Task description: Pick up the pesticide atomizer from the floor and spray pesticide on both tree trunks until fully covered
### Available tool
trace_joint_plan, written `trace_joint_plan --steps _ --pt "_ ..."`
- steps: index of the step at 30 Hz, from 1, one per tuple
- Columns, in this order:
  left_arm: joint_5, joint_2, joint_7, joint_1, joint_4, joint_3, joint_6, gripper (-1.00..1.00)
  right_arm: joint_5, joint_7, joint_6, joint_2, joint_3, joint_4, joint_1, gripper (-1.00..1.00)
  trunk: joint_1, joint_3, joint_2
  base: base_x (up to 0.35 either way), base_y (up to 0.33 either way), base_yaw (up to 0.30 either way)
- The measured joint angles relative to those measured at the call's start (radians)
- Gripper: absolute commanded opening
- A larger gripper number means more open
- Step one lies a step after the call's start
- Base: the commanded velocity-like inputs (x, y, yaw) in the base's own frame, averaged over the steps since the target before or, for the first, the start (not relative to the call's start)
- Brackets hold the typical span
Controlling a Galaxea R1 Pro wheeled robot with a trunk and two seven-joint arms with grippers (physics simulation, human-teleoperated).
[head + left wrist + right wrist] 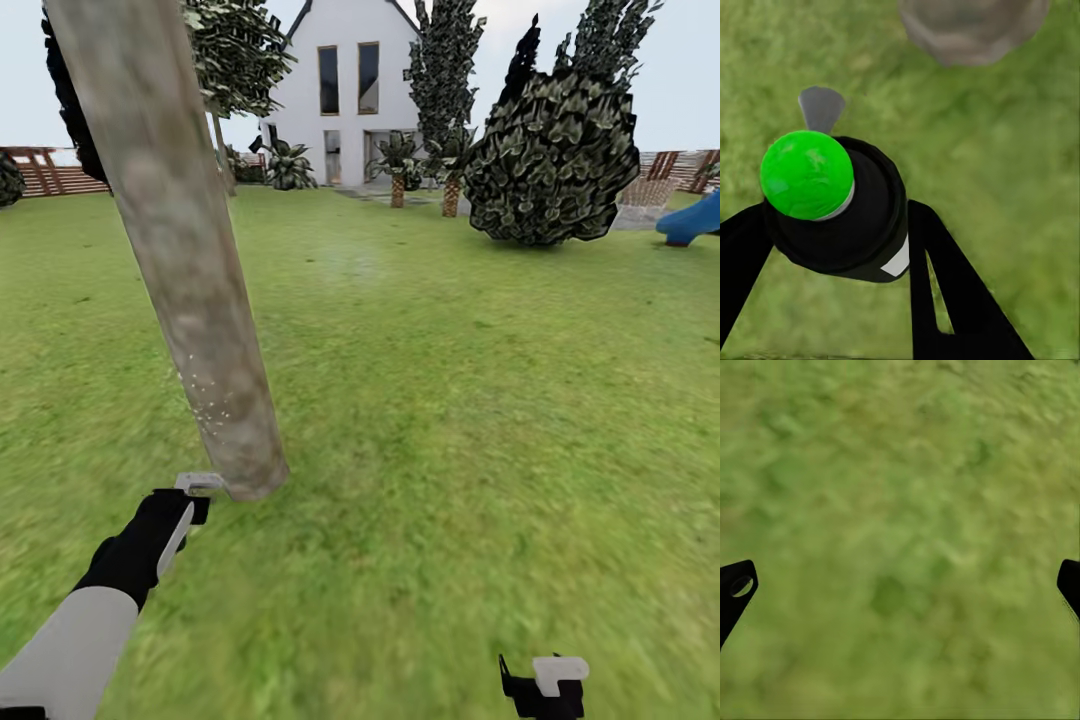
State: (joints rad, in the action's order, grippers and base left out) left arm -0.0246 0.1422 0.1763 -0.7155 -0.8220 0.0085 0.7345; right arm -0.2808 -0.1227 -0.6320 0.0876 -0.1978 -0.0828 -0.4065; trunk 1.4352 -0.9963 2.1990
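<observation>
The pesticide atomizer (832,206) is held between the fingers of the left gripper (840,247), nozzle near the base of the tree trunk (180,250), w/ white specks low on the bark, so the spray should be swept upward & around, while the right gripper (900,585) hangs wide, w/ nothing in it, over the grass (450,400).

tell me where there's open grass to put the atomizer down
Open lawn spreads right of the tree trunk, up to the round bush; the right gripper hangs over bare grass. Crowded spot: the trunk's base, where the left gripper holds the atomizer.
</observation>
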Motion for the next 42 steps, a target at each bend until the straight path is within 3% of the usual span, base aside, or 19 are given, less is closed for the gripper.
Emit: trace_joint_plan --steps 2,4,6,11,13,20,28,38,42 --pt "0.001 0.042 0.0 0.0 0.002 0.002 -0.001 -1.0 0.0 0.0 0.0 0.0 0.0 0.0 0.0 1.0 0.0 0.0 0.0 0.197 -0.23 0.278" --pt "0.011 0.065 0.0 0.001 0.014 0.001 -0.003 -1.0 0.0 0.0 0.0 0.0 0.0 0.0 0.0 1.0 0.0 0.0 0.0 0.197 -0.23 0.278" --pt "0.021 0.059 0.001 0.001 0.026 -0.001 -0.004 -1.0 0.0 0.0 0.0 0.0 0.0 0.0 0.0 1.0 0.0 0.0 0.0 0.196 -0.23 0.272" --pt "0.028 0.01 0.0 0.001 0.028 -0.004 -0.008 -1.0 0.0 0.0 0.0 0.0 0.0 0.0 0.0 1.0 0.0 0.0 0.0 0.192 -0.23 0.219" --pt "0.017 -0.008 0.0 0.001 0.029 -0.005 -0.061 -1.0 0.0 0.0 0.0 0.0 0.0 0.0 0.0 1.0 0.0 0.0 0.0 0.191 -0.23 0.059" --pt "0.021 -0.004 0.002 0.004 0.11 0.001 -0.216 -1.0 0.0 -0.002 0.0 0.0 0.0 0.0 0.0 1.0 0.0 0.0 0.0 0.183 -0.23 0.005" --pt "0.028 -0.012 0.002 0.004 0.109 0.001 -0.222 -1.0 0.0 -0.002 0.0 0.0 0.0 0.0 0.0 1.0 0.0 0.0 0.0 0.092 -0.257 0.001" --pt "0.022 -0.006 0.015 0.004 0.112 0.006 -0.222 -1.0 0.0 -0.002 0.0 -0.003 0.001 0.0 0.0 1.0 0.0 0.0 0.0 0.0 -0.274 0.257" --pt "0.025 -0.007 0.016 0.004 0.112 0.046 -0.239 -1.0 0.0 -0.002 0.0 -0.005 0.001 0.0 0.0 1.0 0.0 0.0 0.0 0.012 -0.274 0.278"
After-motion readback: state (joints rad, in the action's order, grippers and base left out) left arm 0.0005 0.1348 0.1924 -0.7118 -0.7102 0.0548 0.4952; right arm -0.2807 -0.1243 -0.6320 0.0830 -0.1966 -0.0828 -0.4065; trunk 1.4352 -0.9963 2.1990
